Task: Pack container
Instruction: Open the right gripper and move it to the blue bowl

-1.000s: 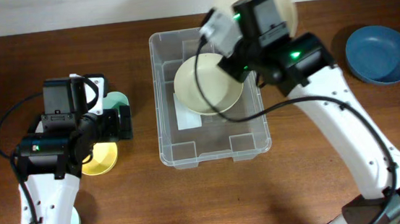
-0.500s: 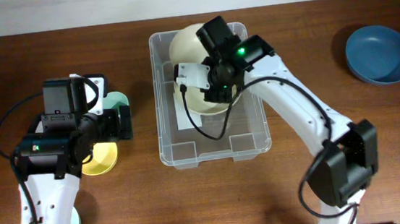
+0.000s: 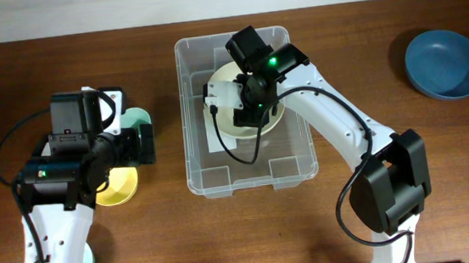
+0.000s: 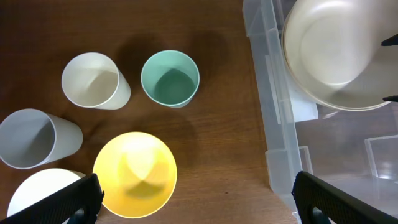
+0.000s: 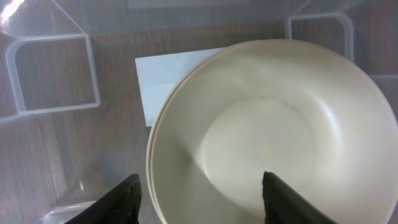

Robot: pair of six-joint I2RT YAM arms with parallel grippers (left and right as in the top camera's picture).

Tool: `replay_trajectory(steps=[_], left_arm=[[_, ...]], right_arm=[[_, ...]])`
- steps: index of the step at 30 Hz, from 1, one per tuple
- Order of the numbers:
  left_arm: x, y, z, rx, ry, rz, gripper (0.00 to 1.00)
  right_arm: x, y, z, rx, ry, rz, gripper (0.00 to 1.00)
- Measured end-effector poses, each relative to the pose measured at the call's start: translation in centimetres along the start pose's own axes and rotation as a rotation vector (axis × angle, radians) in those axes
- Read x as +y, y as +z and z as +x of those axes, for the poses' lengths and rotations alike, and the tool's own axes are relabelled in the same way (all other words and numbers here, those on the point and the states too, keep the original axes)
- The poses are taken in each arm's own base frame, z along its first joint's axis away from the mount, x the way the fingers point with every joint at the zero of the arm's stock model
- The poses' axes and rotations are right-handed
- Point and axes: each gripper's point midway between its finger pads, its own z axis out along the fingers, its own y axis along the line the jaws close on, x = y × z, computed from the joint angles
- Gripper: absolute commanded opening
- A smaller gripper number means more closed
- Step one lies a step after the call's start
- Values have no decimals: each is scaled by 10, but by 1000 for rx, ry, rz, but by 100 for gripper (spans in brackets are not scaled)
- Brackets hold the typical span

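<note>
The container is a large clear bin at the middle of the table, with a white label on its base. A cream bowl lies inside it, toward the far end. My right gripper hangs over that bowl. In the right wrist view my right gripper is open, and the near rim of the cream bowl passes between the jaws, close to the left one. My left gripper is open over the cups and the yellow bowl, left of the container, with nothing between its fingers.
Left of the bin stand a mint cup, a white cup, a grey cup, a yellow bowl and a white bowl. A blue bowl sits at the far right.
My right arm swung in and brought the cream bowl down into the container, and its jaws have parted. The left arm has not moved.
</note>
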Motion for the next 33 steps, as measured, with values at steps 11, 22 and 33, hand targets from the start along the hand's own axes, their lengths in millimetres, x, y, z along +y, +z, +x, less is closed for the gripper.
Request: replay_trajectory(steps=[11, 22, 33], left_arm=[[0, 0, 0, 0, 0, 0, 100], [0, 0, 0, 0, 0, 0, 100], [0, 0, 0, 0, 0, 0, 100]], right_arm=[[-85, -108, 10, -58, 447, 369, 73], [-172, -254, 239, -108, 1214, 819, 92], [-177, -134, 404, 77, 1513, 654, 96]])
